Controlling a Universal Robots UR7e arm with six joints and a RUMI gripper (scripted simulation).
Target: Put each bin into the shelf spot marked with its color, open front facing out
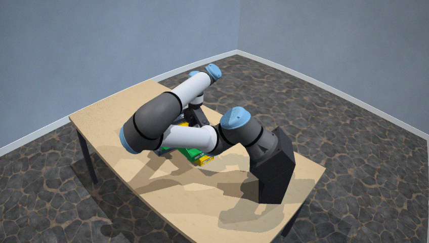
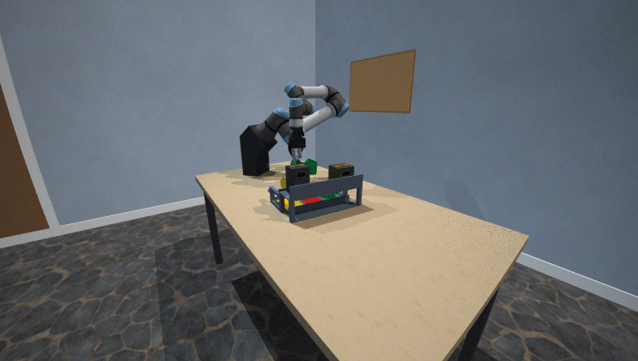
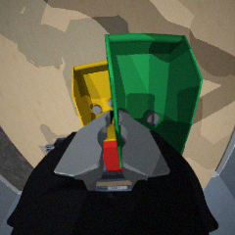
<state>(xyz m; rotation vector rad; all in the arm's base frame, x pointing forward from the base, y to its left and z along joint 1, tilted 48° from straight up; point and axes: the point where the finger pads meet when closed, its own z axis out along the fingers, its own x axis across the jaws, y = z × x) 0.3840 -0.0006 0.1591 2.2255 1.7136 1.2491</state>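
My gripper (image 3: 115,111) (image 2: 295,156) is shut on the side wall of the green bin (image 3: 152,83) (image 2: 310,165) (image 1: 187,152) and holds it off the table, behind the shelf. The bin's open side faces the wrist camera. The yellow bin (image 3: 89,90) (image 1: 204,160) (image 2: 283,182) lies on the table right beside the green one. The grey-blue shelf (image 2: 326,185) carries a yellow mark (image 2: 293,203), a red mark (image 2: 311,199) and a green mark (image 2: 330,195) on its lower board. In the top view the arm hides the gripper and most of the shelf.
Two dark boxes (image 2: 297,174) (image 2: 341,170) stand on the shelf's top board. The robot's dark base (image 1: 273,168) (image 2: 254,152) stands at the table's edge near the bins. The wooden table (image 1: 195,210) (image 2: 380,268) stretches far beyond the shelf.
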